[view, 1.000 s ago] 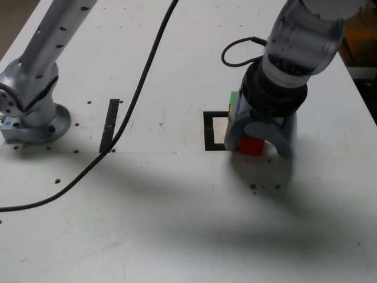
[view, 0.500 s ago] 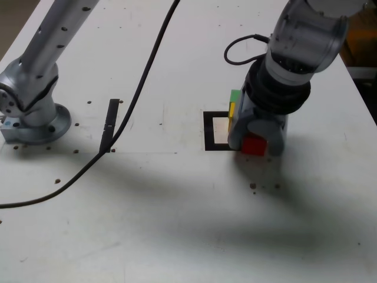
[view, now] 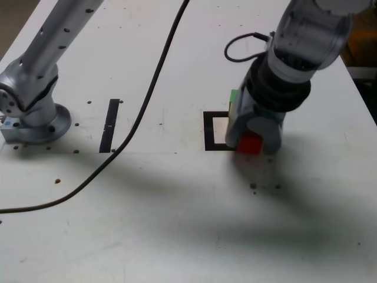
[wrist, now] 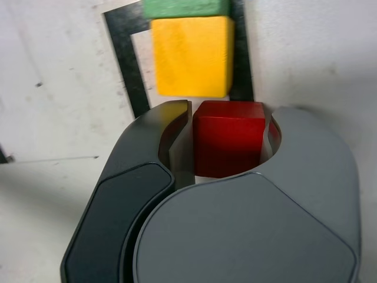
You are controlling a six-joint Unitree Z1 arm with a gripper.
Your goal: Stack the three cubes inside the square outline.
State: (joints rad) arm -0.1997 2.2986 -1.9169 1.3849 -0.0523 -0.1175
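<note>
Even light, soft shadows, slight blur

No readable text, label, brand, number or sign on anything here.

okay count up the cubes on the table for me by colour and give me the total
Red cube, held in the shut gripper: 1
Yellow cube, on the square outline: 1
Green cube, next to the yellow one: 1
Total: 3 cubes
</note>
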